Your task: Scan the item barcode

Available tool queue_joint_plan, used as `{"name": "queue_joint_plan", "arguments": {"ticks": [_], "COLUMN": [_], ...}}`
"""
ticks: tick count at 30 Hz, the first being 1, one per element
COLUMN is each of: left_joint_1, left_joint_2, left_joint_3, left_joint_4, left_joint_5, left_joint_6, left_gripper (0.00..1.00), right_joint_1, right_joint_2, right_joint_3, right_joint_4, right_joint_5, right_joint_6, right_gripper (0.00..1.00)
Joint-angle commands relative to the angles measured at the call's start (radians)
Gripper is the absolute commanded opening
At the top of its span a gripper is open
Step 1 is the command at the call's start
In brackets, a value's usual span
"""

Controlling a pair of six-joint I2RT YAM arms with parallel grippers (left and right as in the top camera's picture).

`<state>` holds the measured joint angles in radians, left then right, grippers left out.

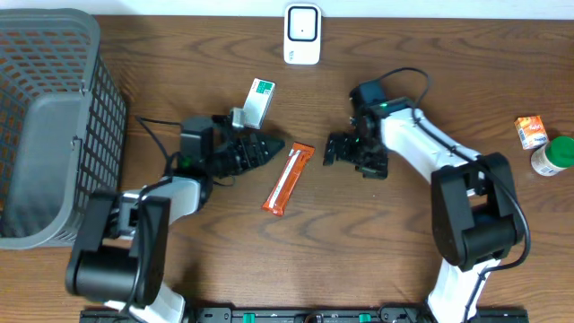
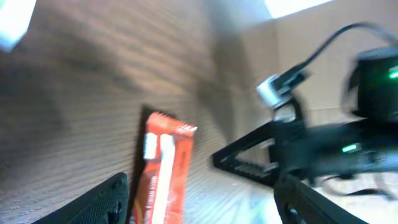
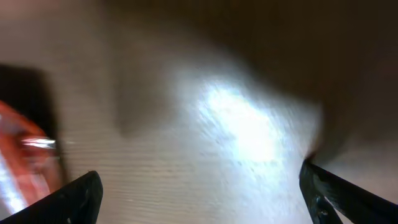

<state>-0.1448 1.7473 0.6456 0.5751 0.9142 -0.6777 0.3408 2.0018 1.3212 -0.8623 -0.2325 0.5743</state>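
My right gripper stands wide open, my left part open, and both hold nothing: the left gripper (image 1: 272,148) is just left of the orange snack bar (image 1: 289,178), the right gripper (image 1: 334,151) to its right. From overhead the bar lies flat on the table (image 1: 359,260), its long axis slanting from upper right to lower left. My left wrist view shows its crimped end; the right wrist view shows only a blurred orange edge.

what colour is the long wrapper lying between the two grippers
The wrapper is orange with white print, clearest overhead.
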Motion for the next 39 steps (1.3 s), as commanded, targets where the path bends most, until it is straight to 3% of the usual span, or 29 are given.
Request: {"name": "queue_joint_plan", "arguments": {"ticks": [1, 9, 14, 18, 19, 20, 21, 23, 34, 39], "left_joint_1": [0.043, 0.099, 0.099, 0.099, 0.099, 0.099, 0.099, 0.099, 0.099, 0.099], "left_joint_2": [-0.063, -0.169, -0.177, -0.177, -0.177, -0.177, -0.177, -0.177, -0.177, -0.177], "left_joint_3": [-0.005, -0.005, -0.005, -0.005, -0.005, -0.005, -0.005, -0.005, -0.005, -0.005], "left_joint_4": [-0.010, -0.145, -0.237, -0.399, -0.436, -0.484, -0.504, -0.561, -0.650, -0.651], "left_joint_5": [0.073, 0.096, 0.095, 0.057, 0.049, 0.034, 0.030, 0.010, -0.052, -0.051], "left_joint_6": [0.006, 0.056, 0.110, 0.209, 0.236, 0.261, 0.275, 0.312, 0.367, 0.367], "left_gripper": [0.77, 0.79, 0.79, 0.79, 0.79, 0.79, 0.79, 0.79, 0.79, 0.79], "right_joint_1": [0.053, 0.103, 0.120, 0.121, 0.121, 0.121, 0.122, 0.125, 0.181, 0.212], "right_joint_2": [0.066, 0.066, 0.065, 0.065, 0.065, 0.065, 0.065, 0.064, 0.055, 0.055], "right_joint_3": [-0.018, 0.072, 0.087, 0.087, 0.087, 0.087, 0.087, 0.087, 0.087, 0.087], "right_joint_4": [-0.056, -0.200, -0.137, -0.014, 0.002, 0.006, 0.005, 0.003, 0.108, 0.116], "right_joint_5": [0.179, 0.205, 0.174, -0.017, -0.051, -0.052, -0.045, -0.008, 0.044, 0.051], "right_joint_6": [0.113, 0.154, 0.153, 0.056, 0.024, 0.017, 0.032, 0.090, 0.153, 0.226], "right_gripper": [0.99, 0.99, 0.99, 0.99, 0.98, 0.86, 0.83, 0.82, 0.97, 0.95]}}
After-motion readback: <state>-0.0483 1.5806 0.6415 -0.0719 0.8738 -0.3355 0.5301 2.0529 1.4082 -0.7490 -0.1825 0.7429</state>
